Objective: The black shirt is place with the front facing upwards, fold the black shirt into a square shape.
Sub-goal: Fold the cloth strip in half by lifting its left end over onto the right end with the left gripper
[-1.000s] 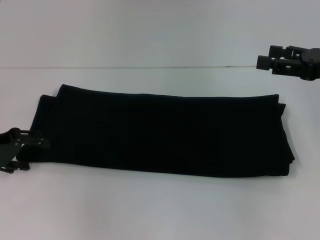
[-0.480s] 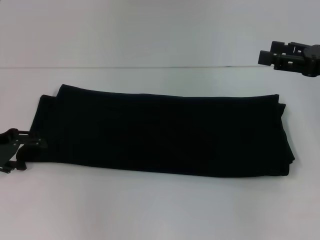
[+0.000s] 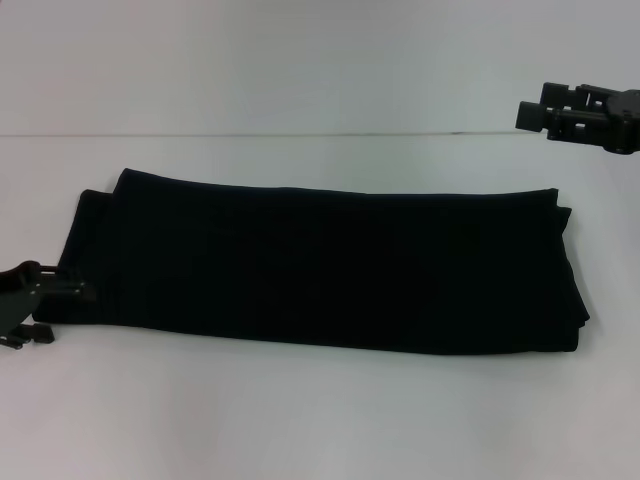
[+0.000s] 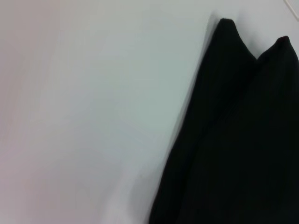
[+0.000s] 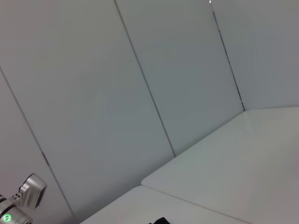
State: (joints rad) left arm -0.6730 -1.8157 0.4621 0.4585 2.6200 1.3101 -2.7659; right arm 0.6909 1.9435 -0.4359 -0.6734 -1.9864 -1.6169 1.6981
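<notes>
Resting low at the black shirt [image 3: 320, 265]'s left end — left claw [image 3: 45, 305], grip unclear, right claw [image 3: 530, 113] raised, open.

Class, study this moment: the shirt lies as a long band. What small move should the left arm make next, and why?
Probably close the left pincer on the near left corner of the large soft black fabric shirt, since it sits at that edge and the long band needs folding across. The right pincer hangs clear, far right.

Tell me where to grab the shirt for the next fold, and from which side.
Probably its left short edge, near corner, coming in from the left: the shirt lies as a long flat band, and the left gripper sits right beside that end.
</notes>
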